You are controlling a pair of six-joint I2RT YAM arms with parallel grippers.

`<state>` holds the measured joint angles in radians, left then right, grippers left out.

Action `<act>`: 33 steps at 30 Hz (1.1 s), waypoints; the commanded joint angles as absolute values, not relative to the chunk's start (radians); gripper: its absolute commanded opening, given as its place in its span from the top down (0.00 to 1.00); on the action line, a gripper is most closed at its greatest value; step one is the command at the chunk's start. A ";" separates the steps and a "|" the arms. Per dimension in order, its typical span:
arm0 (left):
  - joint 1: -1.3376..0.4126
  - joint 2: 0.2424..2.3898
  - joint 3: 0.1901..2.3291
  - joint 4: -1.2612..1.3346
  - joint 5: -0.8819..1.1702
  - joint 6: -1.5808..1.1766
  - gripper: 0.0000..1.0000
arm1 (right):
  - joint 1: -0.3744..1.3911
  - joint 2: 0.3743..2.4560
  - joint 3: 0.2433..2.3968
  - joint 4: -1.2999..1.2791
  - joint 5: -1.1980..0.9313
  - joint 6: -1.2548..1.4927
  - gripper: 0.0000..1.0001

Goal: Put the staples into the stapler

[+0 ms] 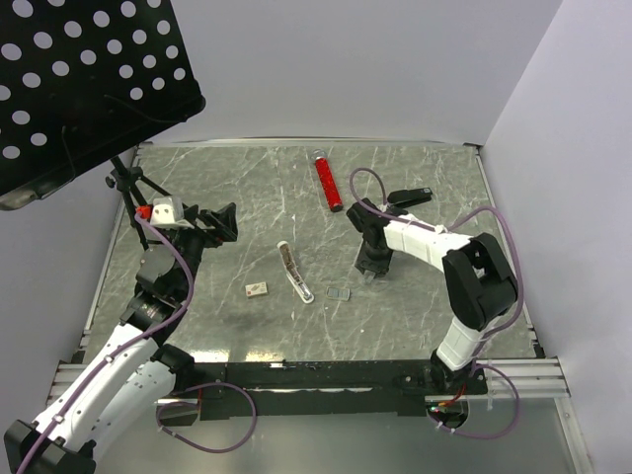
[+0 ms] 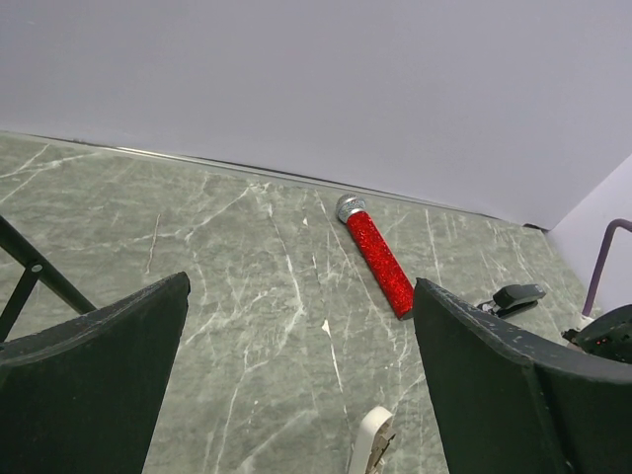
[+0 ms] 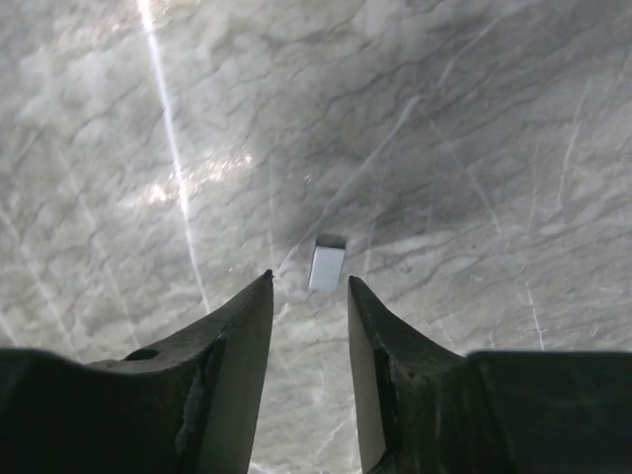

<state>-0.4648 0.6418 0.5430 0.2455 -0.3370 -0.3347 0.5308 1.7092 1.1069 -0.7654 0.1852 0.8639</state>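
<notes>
The staples (image 1: 339, 294) are a tiny silver-grey strip lying flat on the marble table, in front of centre. In the right wrist view the staples (image 3: 327, 267) lie just beyond my fingertips, in line with the gap. My right gripper (image 1: 374, 274) (image 3: 309, 279) is open, empty and close above the table, directly over the strip. The black stapler (image 1: 410, 197) lies at the back right, behind the right arm; it also shows in the left wrist view (image 2: 515, 296). My left gripper (image 1: 221, 223) (image 2: 301, 286) is wide open and empty, raised at the left.
A red glittery tube (image 1: 328, 183) (image 2: 375, 259) lies at the back centre. A slim white elongated piece (image 1: 294, 272) (image 2: 373, 442) lies left of the staples. A small beige box piece (image 1: 257, 289) lies further left. A black perforated stand (image 1: 89, 79) overhangs the back left corner.
</notes>
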 commanded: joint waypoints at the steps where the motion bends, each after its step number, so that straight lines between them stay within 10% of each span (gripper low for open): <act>1: -0.469 0.630 0.537 0.285 -0.327 -0.333 0.00 | 0.512 1.740 1.109 -0.750 0.216 0.904 0.60; 33: -0.469 0.641 0.538 0.284 -0.325 -0.333 0.01 | 0.526 1.654 1.103 -0.675 0.146 0.546 0.86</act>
